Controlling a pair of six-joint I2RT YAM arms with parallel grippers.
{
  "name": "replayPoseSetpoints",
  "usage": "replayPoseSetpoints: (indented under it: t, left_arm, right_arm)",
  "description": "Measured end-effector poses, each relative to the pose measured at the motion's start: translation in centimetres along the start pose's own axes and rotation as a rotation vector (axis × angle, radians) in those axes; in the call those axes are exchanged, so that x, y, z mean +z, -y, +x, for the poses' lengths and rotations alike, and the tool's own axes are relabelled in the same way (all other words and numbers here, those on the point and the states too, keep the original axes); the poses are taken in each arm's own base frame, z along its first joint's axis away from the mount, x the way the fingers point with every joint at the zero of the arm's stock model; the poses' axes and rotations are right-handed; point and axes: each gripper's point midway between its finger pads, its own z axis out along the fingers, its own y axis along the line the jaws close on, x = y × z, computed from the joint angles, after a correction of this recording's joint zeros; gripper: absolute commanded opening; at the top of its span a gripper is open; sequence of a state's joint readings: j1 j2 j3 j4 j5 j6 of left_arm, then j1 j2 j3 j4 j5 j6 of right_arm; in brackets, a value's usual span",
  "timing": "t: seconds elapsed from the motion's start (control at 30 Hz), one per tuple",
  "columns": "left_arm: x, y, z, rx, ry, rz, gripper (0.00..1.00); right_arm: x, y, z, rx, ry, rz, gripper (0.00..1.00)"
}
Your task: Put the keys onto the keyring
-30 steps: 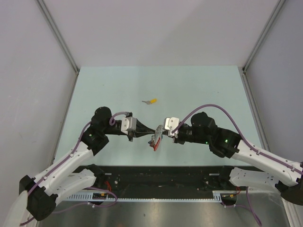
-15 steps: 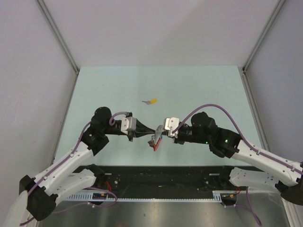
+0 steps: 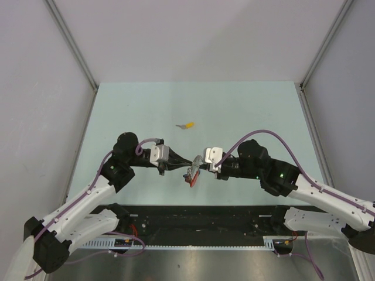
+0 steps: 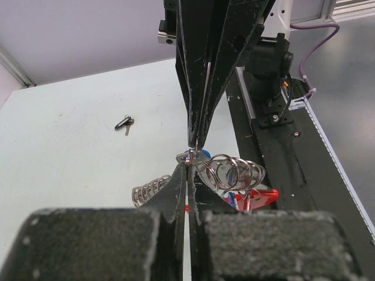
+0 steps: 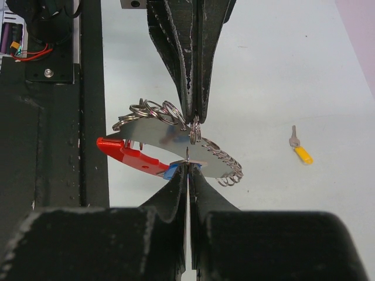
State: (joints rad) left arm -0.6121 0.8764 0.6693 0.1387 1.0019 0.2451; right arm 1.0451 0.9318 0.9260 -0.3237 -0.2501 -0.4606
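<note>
Grippers meet tip to tip above the table (image 3: 146,105), toward its near edge. Your left gripper (image 4: 186,170) is pressed together on the keyring (image 4: 229,171). Your right gripper (image 5: 187,172) pinches a thin key blade (image 5: 187,153) edge-on. Red strap (image 5: 126,153) and blue cap (image 5: 171,171) hang beneath, off the surface. Yellow-capped key (image 3: 187,125) lies well apart, flat on the table farther out.

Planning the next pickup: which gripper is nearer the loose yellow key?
Left, barely. Left gripper pinching the keyring and right gripper pinching the blue key meet tip to tip; the yellow key lies farther back, slightly on the left's side.
</note>
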Motion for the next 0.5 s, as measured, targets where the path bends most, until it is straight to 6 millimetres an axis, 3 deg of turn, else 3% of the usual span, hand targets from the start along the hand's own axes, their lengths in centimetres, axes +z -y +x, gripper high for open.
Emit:
replayPoseSetpoints:
  t: [0.5]
  left_arm:
    - [-0.02, 0.09, 0.18, -0.009, -0.006, 0.002, 0.0]
  right_arm:
    - [-0.09, -0.03, -0.15, 0.006, 0.005, 0.001, 0.0]
